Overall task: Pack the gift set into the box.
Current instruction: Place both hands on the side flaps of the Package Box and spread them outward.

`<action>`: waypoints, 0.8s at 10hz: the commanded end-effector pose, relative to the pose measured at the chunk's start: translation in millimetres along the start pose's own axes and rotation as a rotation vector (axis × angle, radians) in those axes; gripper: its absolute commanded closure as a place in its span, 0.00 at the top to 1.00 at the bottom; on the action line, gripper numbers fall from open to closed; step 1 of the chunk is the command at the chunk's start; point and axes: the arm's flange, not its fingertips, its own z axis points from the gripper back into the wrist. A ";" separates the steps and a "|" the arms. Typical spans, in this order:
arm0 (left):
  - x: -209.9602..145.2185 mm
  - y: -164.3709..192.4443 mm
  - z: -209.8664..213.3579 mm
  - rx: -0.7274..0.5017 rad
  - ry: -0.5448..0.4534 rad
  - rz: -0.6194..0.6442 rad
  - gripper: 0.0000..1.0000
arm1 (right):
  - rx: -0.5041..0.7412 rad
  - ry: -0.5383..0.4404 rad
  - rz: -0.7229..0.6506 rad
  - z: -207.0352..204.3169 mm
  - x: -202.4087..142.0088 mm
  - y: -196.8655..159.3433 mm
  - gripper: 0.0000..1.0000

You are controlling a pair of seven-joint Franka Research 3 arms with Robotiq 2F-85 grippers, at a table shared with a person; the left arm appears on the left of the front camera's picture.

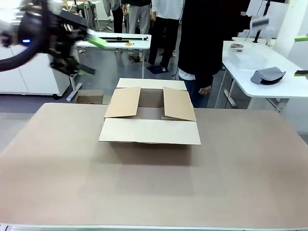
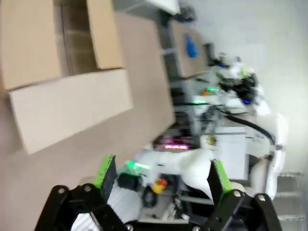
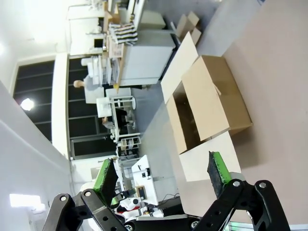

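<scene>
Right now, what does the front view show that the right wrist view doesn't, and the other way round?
Front view: the left gripper, open, in the air left of the box, and a person in dark clothes standing behind it. Right wrist view: the right gripper, open and holding nothing, above the table. Both share the box, its flaps open, on the brown table.

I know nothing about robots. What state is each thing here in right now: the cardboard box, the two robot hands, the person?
box: standing on the table, top open, four flaps unfolded.
left gripper: up in the air to the left of the box, jaws open, holding nothing.
right gripper: jaws open, holding nothing.
person's hand: hanging down behind the box.
</scene>
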 end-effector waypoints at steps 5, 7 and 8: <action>62.2 18.8 -192.1 0.780 0.068 -0.199 1.00 | 0.023 0.003 0.018 -3.1 1.8 0.8 1.00; 67.6 35.9 -213.4 0.802 0.127 -0.234 1.00 | 0.023 0.003 0.018 -3.1 1.8 0.8 1.00; 39.2 37.3 -197.5 0.723 0.079 -0.259 1.00 | 0.023 0.003 0.018 -3.1 1.8 0.8 1.00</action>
